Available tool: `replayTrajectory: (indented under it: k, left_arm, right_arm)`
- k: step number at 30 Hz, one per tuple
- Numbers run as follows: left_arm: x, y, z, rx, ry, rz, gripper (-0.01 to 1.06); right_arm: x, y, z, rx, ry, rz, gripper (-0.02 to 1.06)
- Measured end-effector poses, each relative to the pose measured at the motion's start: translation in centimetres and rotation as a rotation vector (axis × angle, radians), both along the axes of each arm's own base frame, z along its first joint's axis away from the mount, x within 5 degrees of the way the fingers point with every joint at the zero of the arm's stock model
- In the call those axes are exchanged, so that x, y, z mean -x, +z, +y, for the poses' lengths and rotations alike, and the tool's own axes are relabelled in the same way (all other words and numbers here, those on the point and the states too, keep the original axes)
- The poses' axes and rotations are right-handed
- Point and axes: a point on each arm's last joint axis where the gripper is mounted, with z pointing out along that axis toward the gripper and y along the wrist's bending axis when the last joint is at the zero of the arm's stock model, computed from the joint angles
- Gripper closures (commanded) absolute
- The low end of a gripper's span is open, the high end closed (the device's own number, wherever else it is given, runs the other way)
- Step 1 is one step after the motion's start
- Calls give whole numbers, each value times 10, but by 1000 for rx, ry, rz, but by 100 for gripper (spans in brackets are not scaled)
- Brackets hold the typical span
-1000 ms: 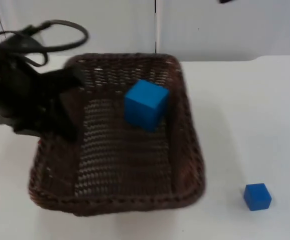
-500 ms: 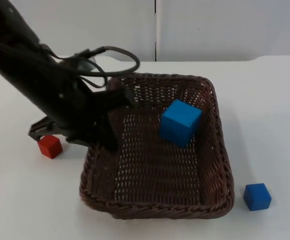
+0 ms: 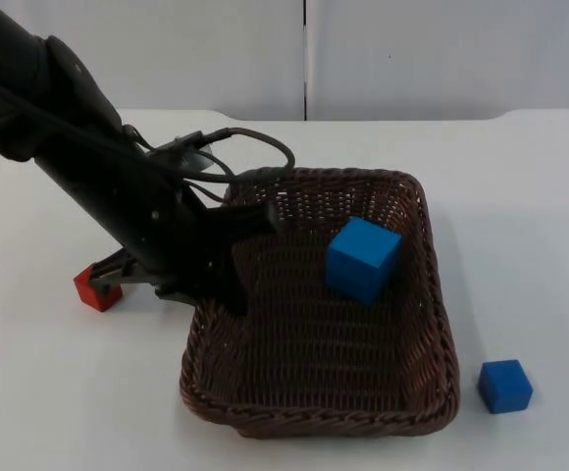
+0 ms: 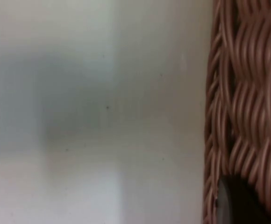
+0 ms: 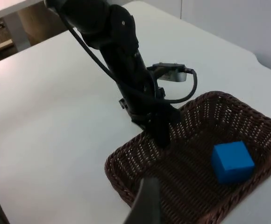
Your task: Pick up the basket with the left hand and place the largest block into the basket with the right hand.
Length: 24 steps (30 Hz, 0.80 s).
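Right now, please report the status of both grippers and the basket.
Left gripper on the basket rim. Right gripper waits above the table. Large blue block inside basket. Nothing obstructing.

A brown woven basket (image 3: 402, 392), two blue blocks (image 3: 363, 259) (image 3: 505, 385) and a red block (image 3: 96, 288) are seen on a white table (image 3: 520, 216).

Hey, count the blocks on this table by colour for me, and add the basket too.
Blue blocks: 2, a big one in the basket and a small one on the table.
Red blocks: 1.
Baskets: 1.
Total: 4.
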Motion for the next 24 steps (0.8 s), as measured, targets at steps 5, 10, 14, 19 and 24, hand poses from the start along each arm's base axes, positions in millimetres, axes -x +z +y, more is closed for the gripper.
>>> replayTrajectory:
  k: [5,10,14,19,24]
  left_arm:
    - [0,0,0,0,0,0,105]
    - [0,0,0,-1,1,-2,105]
    - [0,0,0,-1,3,-3,105]
    - [-1,0,0,-2,5,-8,93]
    - [-2,0,0,1,16,-13,46]
  right_arm:
    - [0,0,0,9,-2,-7,33]
    - [-1,0,-1,15,-3,-12,33]
    - [-1,0,-1,15,-3,-12,33]
    - [-1,0,-1,15,-3,-12,33]
    - [-1,0,-1,18,-4,-15,33]
